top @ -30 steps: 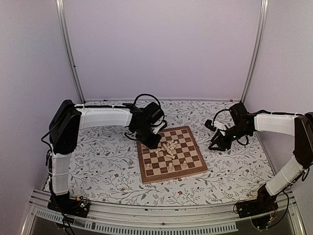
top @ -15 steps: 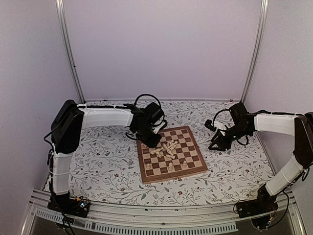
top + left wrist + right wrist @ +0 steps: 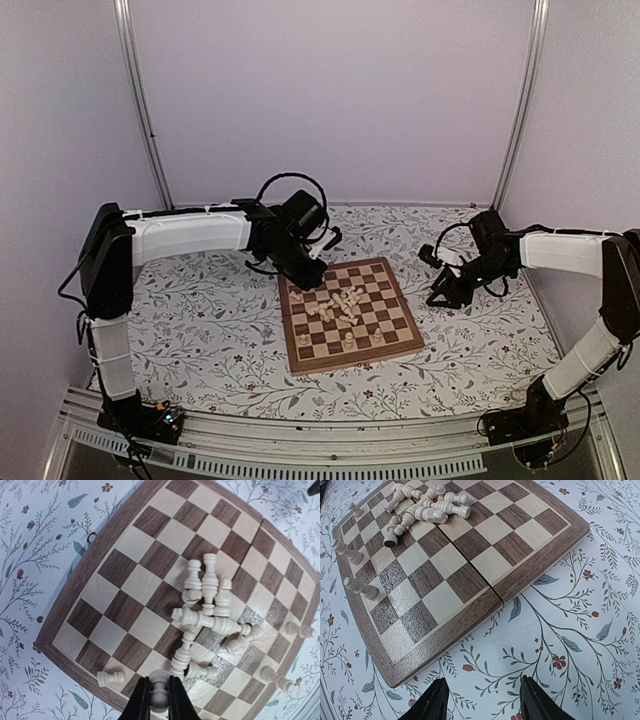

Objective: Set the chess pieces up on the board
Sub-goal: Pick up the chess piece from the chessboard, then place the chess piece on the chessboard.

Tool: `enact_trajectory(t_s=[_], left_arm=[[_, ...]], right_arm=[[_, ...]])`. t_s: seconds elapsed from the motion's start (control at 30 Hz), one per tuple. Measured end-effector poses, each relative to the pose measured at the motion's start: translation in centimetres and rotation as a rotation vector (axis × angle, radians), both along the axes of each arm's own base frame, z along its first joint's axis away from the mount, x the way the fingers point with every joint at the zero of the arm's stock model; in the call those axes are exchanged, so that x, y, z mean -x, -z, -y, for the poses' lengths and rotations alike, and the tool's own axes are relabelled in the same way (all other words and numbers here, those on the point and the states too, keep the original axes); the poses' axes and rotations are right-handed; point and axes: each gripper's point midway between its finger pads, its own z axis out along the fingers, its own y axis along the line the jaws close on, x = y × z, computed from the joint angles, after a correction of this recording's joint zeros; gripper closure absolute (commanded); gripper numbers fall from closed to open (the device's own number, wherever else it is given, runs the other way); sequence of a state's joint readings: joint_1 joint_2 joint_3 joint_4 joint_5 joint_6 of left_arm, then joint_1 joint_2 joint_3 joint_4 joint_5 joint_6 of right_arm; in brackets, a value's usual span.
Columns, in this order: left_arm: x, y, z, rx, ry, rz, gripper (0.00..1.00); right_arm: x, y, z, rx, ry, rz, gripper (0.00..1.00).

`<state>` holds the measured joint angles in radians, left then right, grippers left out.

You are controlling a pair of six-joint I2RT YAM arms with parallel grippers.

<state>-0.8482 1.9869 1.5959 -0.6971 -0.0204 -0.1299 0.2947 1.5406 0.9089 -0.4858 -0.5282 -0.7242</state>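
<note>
The board [image 3: 350, 315] lies mid-table with a pile of cream chess pieces [image 3: 345, 300] tumbled near its centre; a few stand along its near edge. In the left wrist view the pile [image 3: 207, 605] lies on the board [image 3: 125, 580], and one piece [image 3: 110, 678] lies alone near the edge. My left gripper [image 3: 160, 700] is shut on a cream chess piece [image 3: 159, 694] and holds it above the board's edge; in the top view it [image 3: 305, 275] is over the board's far left corner. My right gripper [image 3: 482, 700] is open and empty over the tablecloth, just off the board [image 3: 470, 555].
A floral tablecloth [image 3: 220, 320] covers the table. Standing pieces [image 3: 362, 587] line the board's edge in the right wrist view. Metal posts [image 3: 140, 100] and pale walls enclose the back and sides.
My left arm has lifted its gripper almost straight up over the board's far left corner. The right arm has not moved.
</note>
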Motion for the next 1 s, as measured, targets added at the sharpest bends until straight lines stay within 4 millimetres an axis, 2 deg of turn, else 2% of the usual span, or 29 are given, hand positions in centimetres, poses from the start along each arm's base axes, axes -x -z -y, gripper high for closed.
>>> enact_trajectory(t_s=[0.07, 0.17, 0.33, 0.5, 0.63, 1.0], left_arm=[[1.2, -1.2, 0.3, 0.024, 0.024, 0.001, 0.95], [3.2, -1.5, 0.8, 0.039, 0.066, -0.019, 0.95], [6.8, 0.6, 0.9, 0.005, 0.132, -0.107, 0.95], [8.9, 1.5, 1.3, -0.025, 0.178, -0.144, 0.94], [9.8, 2.1, 1.4, -0.043, 0.198, -0.165, 0.94], [10.4, 5.0, 0.9, -0.13, 0.213, -0.21, 0.93]], right_arm=[[0.0, 0.0, 0.0, 0.0, -0.001, 0.0, 0.48], [0.0, 0.0, 0.0, 0.0, -0.002, 0.001, 0.48], [0.0, 0.0, 0.0, 0.0, -0.003, 0.001, 0.47], [0.1, 0.0, -0.1, 0.0, -0.006, 0.002, 0.47], [0.1, 0.0, -0.2, 0.001, -0.012, 0.003, 0.47], [0.1, 0.0, -0.2, 0.002, -0.013, 0.003, 0.47]])
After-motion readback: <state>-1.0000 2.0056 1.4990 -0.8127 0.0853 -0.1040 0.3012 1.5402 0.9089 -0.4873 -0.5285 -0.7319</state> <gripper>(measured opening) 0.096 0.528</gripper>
